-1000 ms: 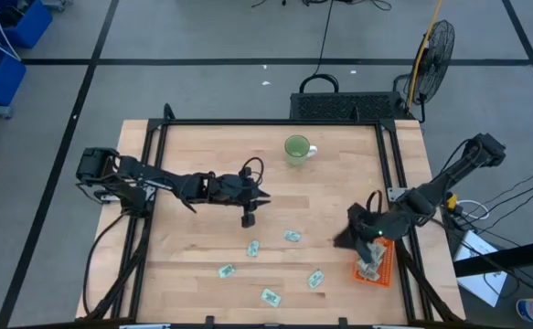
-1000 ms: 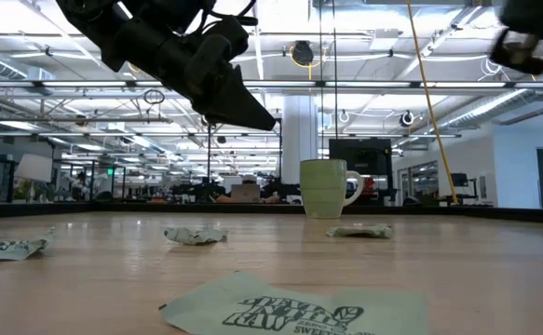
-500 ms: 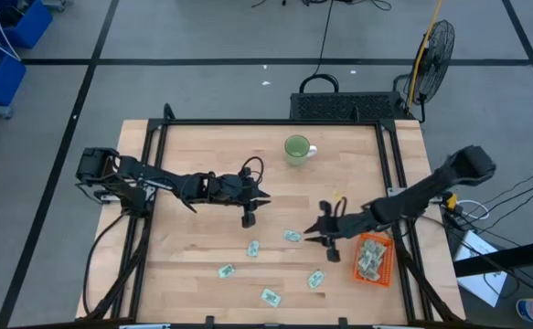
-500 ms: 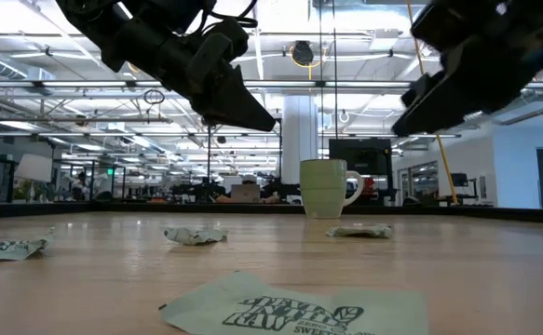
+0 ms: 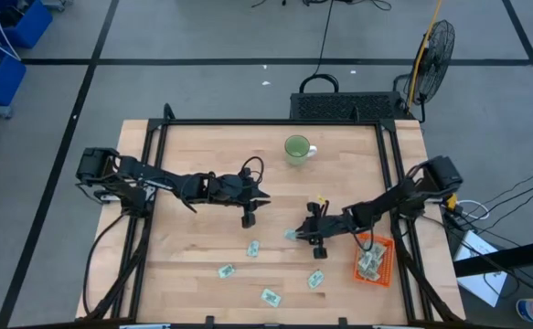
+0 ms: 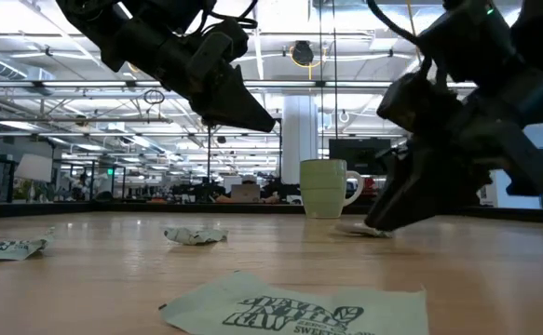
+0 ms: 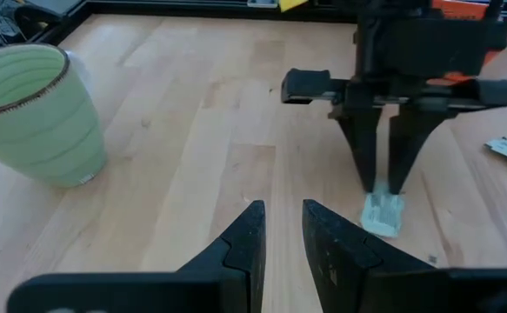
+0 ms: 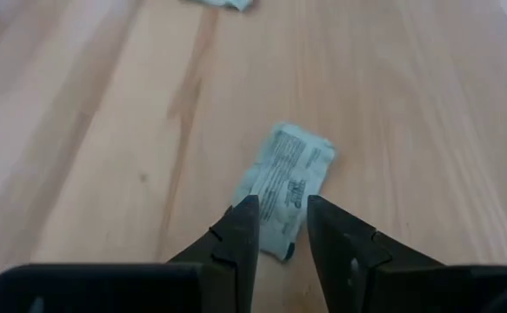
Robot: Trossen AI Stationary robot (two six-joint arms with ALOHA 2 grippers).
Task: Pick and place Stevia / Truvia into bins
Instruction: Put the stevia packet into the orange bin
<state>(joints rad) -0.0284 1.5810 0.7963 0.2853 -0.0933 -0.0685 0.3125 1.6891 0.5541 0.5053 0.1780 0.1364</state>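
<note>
On the table, high view: right gripper [image 5: 295,235] down at a sachet [image 5: 291,235] mid-table, just left of the orange bin [image 5: 387,267], which already holds a few. Four more sachets loose nr the front edge. Left gripper [image 5: 264,197] hangs over bare wood, well apart from all of it — waiting. Mug [image 5: 296,148] toward the back.

Low view: right gripper tips at wood level, on the sachet's right end by the mug.

Left wrist view: own fingers [image 7: 247,243] slightly apart, nothing between. Beyond, right gripper's fingers straddling the sachet's end.

Right wrist view: fingers [image 8: 238,233] narrowly parted w/ sachet [image 8: 286,183] edge in the gap — not clearly pinched yet.

Handling, as a guess: paper packet, v. light, thin, limp, lies flat so hard to get under. Best taken by one short edge or a raised crease; pinch gently — likely to slide on wood or fold.
</note>
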